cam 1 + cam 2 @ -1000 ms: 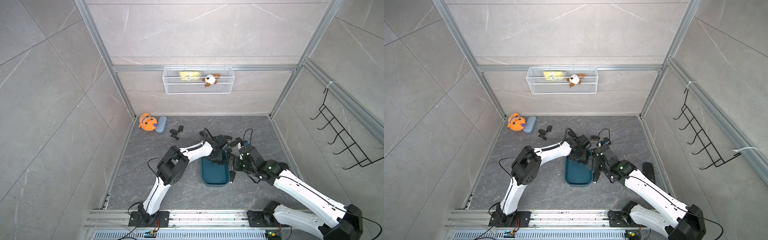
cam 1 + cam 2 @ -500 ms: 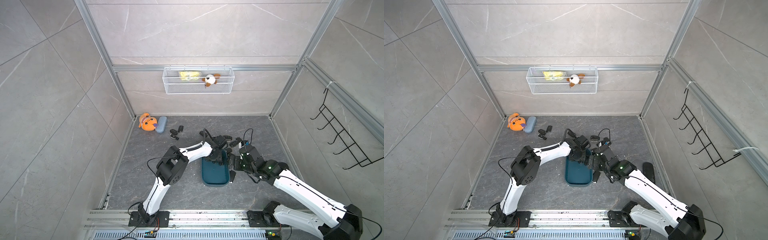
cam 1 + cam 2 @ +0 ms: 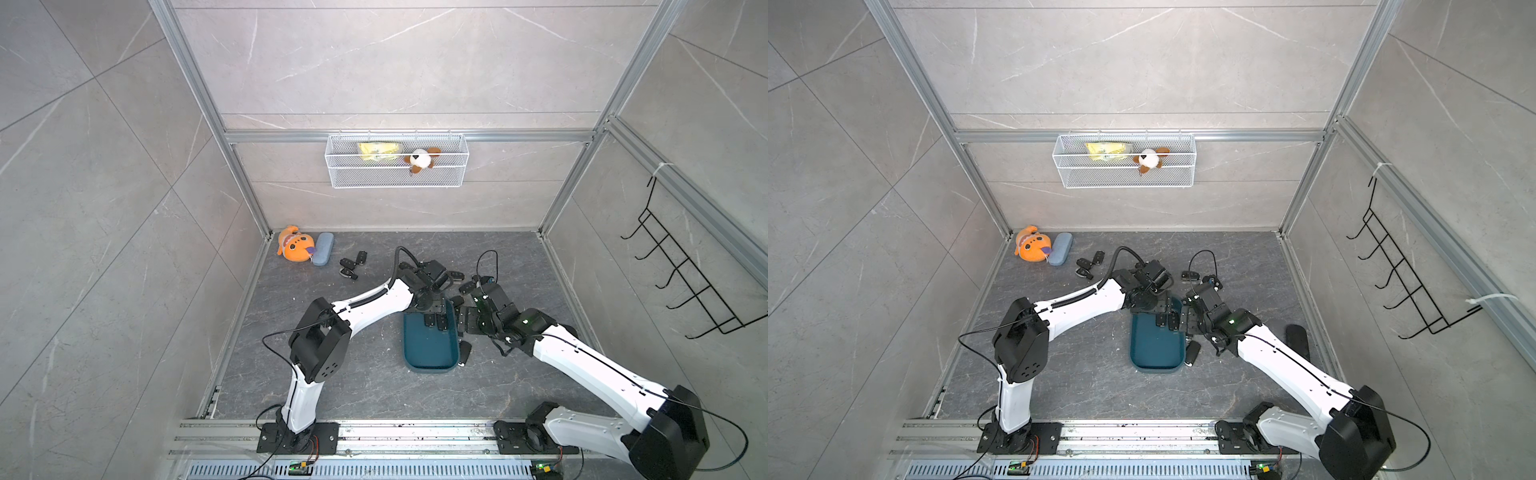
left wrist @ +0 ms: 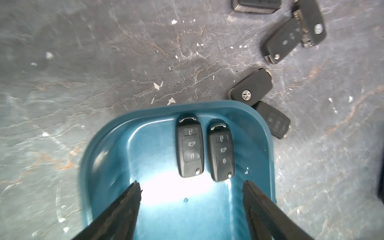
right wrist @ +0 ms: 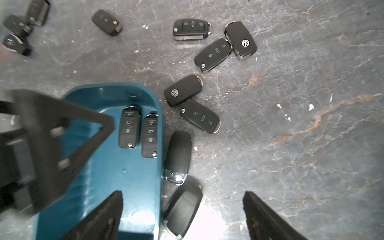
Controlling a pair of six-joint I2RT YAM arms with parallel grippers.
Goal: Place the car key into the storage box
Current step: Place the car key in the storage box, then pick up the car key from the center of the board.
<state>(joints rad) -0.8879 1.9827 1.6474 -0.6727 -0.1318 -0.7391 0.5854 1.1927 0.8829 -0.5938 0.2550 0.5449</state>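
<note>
The grey tabletop (image 3: 353, 374) carries everything. The left arm (image 3: 374, 305) reaches across it to the far end of the box (image 3: 428, 347). The right arm (image 3: 582, 353) comes in from the opposite side, with its wrist just beside the box's right wall. A wire basket (image 3: 374, 178) hangs on the back wall. The teal box lies flat near the middle of the tabletop. An orange plush (image 3: 296, 249) and a pale blue case (image 3: 323, 248) sit touching in the far left corner.

The left hand (image 4: 191, 184) hangs over the box floor with its fingers apart and nothing between them. The right hand (image 5: 182, 193) is also spread and empty. One of its fingers is over the box and the other over bare tabletop.

The key (image 4: 190, 145) lies flat in the box, buttons up, against the far wall. A second key (image 4: 221, 151) lies parallel just beside it, nearer the right wall. Loose keys (image 5: 182, 90) are scattered outside the box on its right, some just beside the wall. Three more keys (image 3: 353, 266) lie near the case.
</note>
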